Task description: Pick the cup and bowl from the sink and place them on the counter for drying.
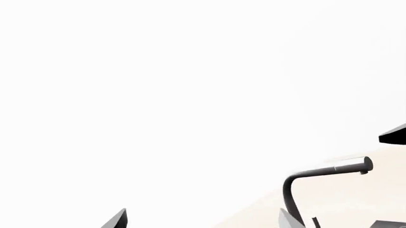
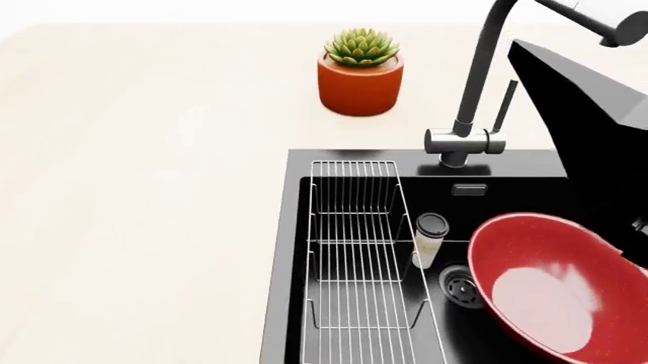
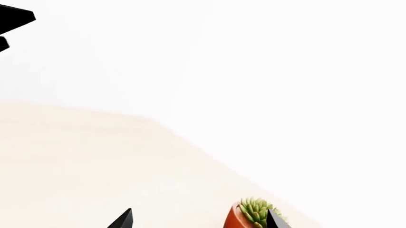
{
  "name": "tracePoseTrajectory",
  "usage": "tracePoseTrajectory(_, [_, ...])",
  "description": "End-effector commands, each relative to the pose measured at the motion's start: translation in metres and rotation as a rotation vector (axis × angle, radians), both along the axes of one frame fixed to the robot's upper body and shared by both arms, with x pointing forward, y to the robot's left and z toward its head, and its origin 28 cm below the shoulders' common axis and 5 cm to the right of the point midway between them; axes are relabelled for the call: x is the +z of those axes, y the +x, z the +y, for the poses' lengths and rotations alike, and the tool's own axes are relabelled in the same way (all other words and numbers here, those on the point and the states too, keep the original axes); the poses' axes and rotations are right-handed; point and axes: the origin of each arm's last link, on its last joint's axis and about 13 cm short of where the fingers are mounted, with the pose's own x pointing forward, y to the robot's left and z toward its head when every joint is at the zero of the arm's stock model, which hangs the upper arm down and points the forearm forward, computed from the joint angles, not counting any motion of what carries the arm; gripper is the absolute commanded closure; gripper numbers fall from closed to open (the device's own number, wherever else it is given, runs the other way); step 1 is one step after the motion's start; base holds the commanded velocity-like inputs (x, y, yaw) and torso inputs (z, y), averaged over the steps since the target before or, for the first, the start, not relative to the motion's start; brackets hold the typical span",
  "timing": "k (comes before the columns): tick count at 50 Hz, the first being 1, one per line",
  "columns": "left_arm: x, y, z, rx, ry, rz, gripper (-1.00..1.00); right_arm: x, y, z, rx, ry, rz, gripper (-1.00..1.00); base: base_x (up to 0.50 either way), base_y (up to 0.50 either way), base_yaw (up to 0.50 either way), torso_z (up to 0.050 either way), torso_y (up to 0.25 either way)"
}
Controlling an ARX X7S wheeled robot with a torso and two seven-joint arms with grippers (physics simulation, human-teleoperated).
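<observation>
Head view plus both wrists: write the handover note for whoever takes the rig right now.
Left end effector: open, empty, aimed past the faucet.
Right end effector: open, empty, facing the counter near the plant pot.
Cup: upright in the sink, beside the wire rack.
Bowl: tilted in the sink, beside the drain.
Done: nothing on the counter yet.
Left: move both out.
</observation>
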Motion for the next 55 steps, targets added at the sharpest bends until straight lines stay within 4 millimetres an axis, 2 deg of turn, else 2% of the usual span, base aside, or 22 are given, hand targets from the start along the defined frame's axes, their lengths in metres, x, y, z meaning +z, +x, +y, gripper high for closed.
tracePoseTrajectory(1, [0.000, 0.000, 0.000, 0.000, 0.001, 0.001, -1.00, -0.004, -0.002, 0.001, 0.030, -0.021, 0.031, -1.00, 0.00, 0.00, 0.00, 0.000, 0.000])
tracePoseTrajectory(39, [-0.001, 0.001, 0.000, -0.002, 0.004, 0.004, -1.00, -0.030, -0.002, 0.002, 0.062, -0.136, 0.251, -1.00, 0.00, 0.00, 0.00, 0.000, 0.000])
tracePoseTrajectory(55, [0.000, 0.001, 0.000, -0.002, 0.003, 0.005, -1.00, -0.052, 0.007, -0.018, -0.102, -0.194, 0.377, -1.00, 0.00, 0.00, 0.00, 0.000, 0.000])
